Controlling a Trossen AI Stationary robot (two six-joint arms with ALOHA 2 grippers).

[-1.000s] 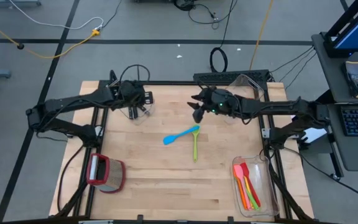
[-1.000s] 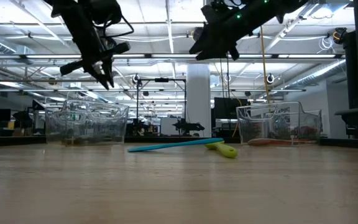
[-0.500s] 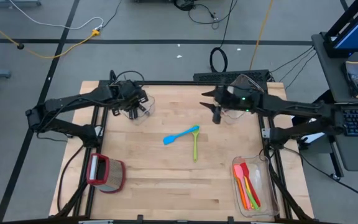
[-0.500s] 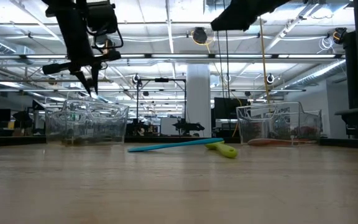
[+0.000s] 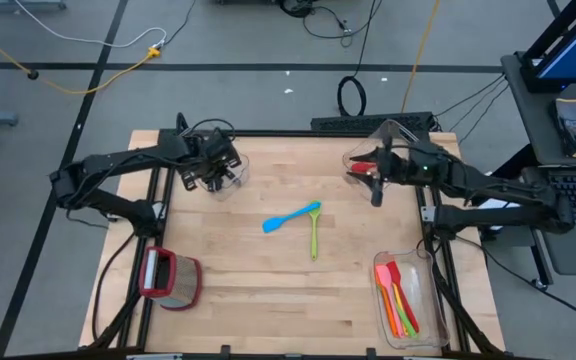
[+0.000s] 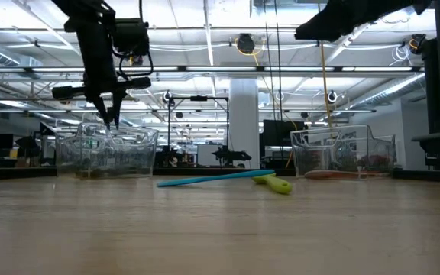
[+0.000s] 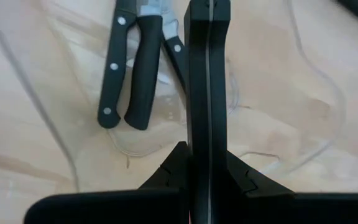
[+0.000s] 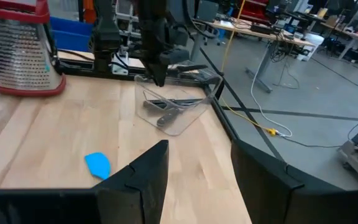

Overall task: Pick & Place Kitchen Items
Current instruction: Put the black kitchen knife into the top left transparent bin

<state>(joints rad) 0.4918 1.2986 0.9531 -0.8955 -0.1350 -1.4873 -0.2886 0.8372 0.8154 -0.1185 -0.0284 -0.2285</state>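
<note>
The blue spatula (image 5: 290, 217) is taken as the landmark; it lies flat near the middle of the wooden table (image 5: 268, 290). The green spoon (image 5: 314, 236) lies just beside it on the right-arm side, its upper end meeting the spatula's handle end.

The left gripper (image 5: 211, 172) is held toward the far left corner from the blue spatula, directly over a clear plastic bin (image 5: 226, 178). Its fingers (image 7: 208, 93) are pressed together with nothing between them. In the left wrist view, black-handled knives (image 7: 132, 62) are seen lying in this bin, beneath and beside the clenched fingers. In the low view, the fingertips are shown at the level of the bin's rim (image 6: 105, 137).

The right gripper (image 5: 375, 188) is positioned toward the far right from the blue spatula, raised above the table next to a second clear bin (image 5: 393, 135). Its fingers (image 8: 143, 177) are spread apart and nothing is grasped.

Toward the near right corner from the blue spatula, a clear tray (image 5: 423, 300) holds red, orange and green utensils (image 5: 396, 298). Toward the near left corner stands a red-rimmed grater (image 5: 168, 279).
</note>
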